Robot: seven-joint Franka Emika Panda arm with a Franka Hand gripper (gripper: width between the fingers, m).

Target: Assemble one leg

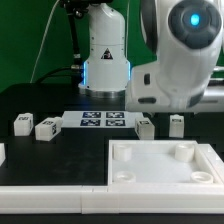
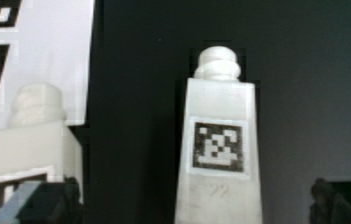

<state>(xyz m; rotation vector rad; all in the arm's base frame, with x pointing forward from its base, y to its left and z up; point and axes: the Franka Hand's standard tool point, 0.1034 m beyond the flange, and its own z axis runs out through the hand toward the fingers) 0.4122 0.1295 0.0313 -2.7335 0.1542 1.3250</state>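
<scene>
In the wrist view one white leg (image 2: pixel 220 140) lies lengthwise with its black-and-white tag facing up and its rounded peg end pointing away. My gripper (image 2: pixel 190 203) is open, and its dark fingertips (image 2: pixel 30 205) show on either side of the leg's near end without touching it. A second leg (image 2: pixel 30 135) lies beside it. In the exterior view several legs rest on the black table: two on the left (image 1: pixel 22 123) (image 1: pixel 47 127) and two further right (image 1: pixel 145 126) (image 1: pixel 177 124). My gripper is hidden there behind the arm's body (image 1: pixel 170 70).
The marker board (image 1: pixel 103 121) lies between the leg pairs and shows in the wrist view (image 2: pixel 30 50). A large white square tray-like piece with corner sockets (image 1: pixel 165 172) lies at the front right. A white rail (image 1: pixel 50 200) runs along the front.
</scene>
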